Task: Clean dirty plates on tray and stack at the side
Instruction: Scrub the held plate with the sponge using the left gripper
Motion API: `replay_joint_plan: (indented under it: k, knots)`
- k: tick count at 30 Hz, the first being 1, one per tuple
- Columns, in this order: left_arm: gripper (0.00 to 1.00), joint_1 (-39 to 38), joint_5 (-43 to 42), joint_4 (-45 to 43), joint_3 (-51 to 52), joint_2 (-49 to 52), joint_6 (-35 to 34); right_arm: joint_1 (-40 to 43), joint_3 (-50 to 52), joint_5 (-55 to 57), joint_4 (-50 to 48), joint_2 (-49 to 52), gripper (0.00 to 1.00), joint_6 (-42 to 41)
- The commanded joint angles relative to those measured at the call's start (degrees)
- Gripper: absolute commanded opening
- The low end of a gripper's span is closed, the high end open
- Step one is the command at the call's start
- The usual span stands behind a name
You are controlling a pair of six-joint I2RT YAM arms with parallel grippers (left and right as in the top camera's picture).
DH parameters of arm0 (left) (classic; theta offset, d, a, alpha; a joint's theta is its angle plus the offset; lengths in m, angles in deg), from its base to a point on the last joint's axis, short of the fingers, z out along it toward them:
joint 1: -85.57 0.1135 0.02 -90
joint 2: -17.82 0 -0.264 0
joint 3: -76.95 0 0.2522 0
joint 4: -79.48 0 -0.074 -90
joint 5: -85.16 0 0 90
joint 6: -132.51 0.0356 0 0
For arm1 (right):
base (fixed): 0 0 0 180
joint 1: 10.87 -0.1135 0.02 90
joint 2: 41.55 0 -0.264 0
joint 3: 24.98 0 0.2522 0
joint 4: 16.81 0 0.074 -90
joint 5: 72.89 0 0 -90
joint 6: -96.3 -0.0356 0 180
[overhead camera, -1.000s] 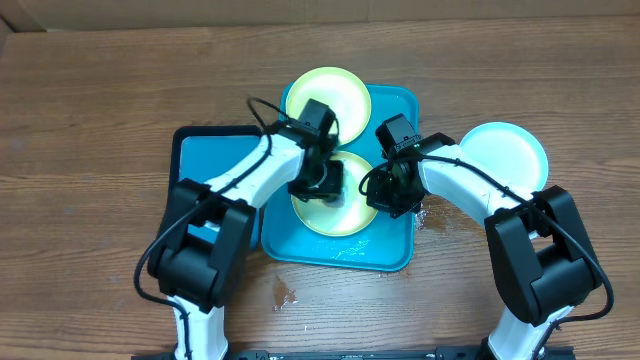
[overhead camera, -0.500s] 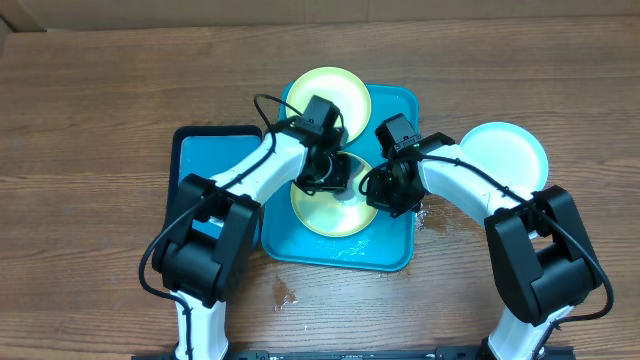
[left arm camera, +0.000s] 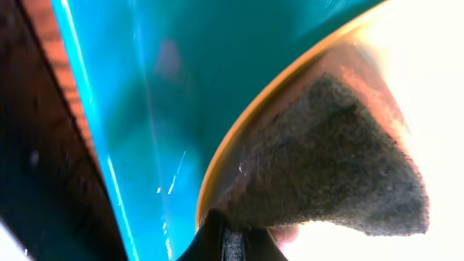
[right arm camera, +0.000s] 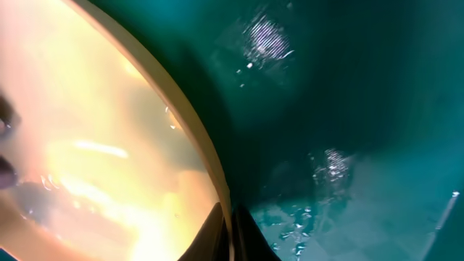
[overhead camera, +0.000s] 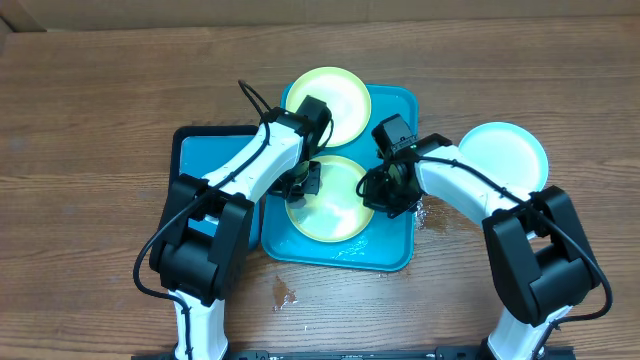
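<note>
Your left pincer (overhead camera: 303, 182) is clamped on a dark grey wedge of sponge (left arm camera: 326, 159), which is pressed flat against the left rim of the near lime-yellow round plastic plate (overhead camera: 340, 205). The whole bowl of that plate therefore lies to the pincer's right, toward the other arm. A further wipe would have to sweep rightward across the middle. The right pincer (overhead camera: 387, 192) is drawn together at the opposite, right rim. In the right wrist view the rim runs straight into its tips, so I judge that it is pinching the plate to steady it. The plate sits in the near half of the large turquoise rectangular plastic tray (overhead camera: 395, 255), which looks wet and has its long axis running away from you. The far lime-yellow round plastic plate (overhead camera: 330, 95) lies at the tray's far end and overhangs its rim. Being round, the near plate offers no preferred axis for a grasp. The pale blue round plastic plate (overhead camera: 505, 150) rests on the brown wood-grain counter (overhead camera: 100, 100), well off to the right. That makes your right arm the nearer one for carrying this plate to the stack. The smaller black-rimmed blue tray (overhead camera: 195, 150) lies on the left. Compared with a second ago, the left pincer has slid from over the plate's middle out to its left edge. This uncovers most of the bowl, where no dark smear shows from overhead. The right pincer has barely moved.
</note>
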Motion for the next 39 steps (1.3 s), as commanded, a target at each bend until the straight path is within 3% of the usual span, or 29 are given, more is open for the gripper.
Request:
replay_joint_plan:
  k: [1, 10, 19, 24, 33, 39]
  knots:
    - [0.04, 1.14, 0.94, 1.44, 0.24, 1.18, -0.94, 0.81, 0.59, 4.26, 1.03, 1.09, 0.04, 0.55]
    - [0.04, 0.11, -32.74, -10.23, 2.95, 1.20, 2.69, 0.81, 0.59, 4.24, 0.70, 1.09, 0.04, 0.55]
    - [0.04, -3.69, -34.75, -11.28, 4.63, 1.20, 5.42, 0.81, 0.59, 4.24, 0.70, 1.09, 0.04, 0.55]
    - [0.04, -3.56, -21.97, -3.50, 4.70, 1.20, 4.72, 0.81, 0.59, 4.26, 0.70, 1.09, 0.04, 0.55]
    - [0.04, -1.77, 15.04, 0.00, 4.61, 1.18, -4.39, 0.81, 0.59, 4.26, 0.68, 1.09, 0.04, 0.55]
    - [0.04, -2.45, 26.95, 1.07, 3.30, 1.05, -6.32, 0.81, 0.59, 4.26, 0.68, 1.09, 0.04, 0.57]
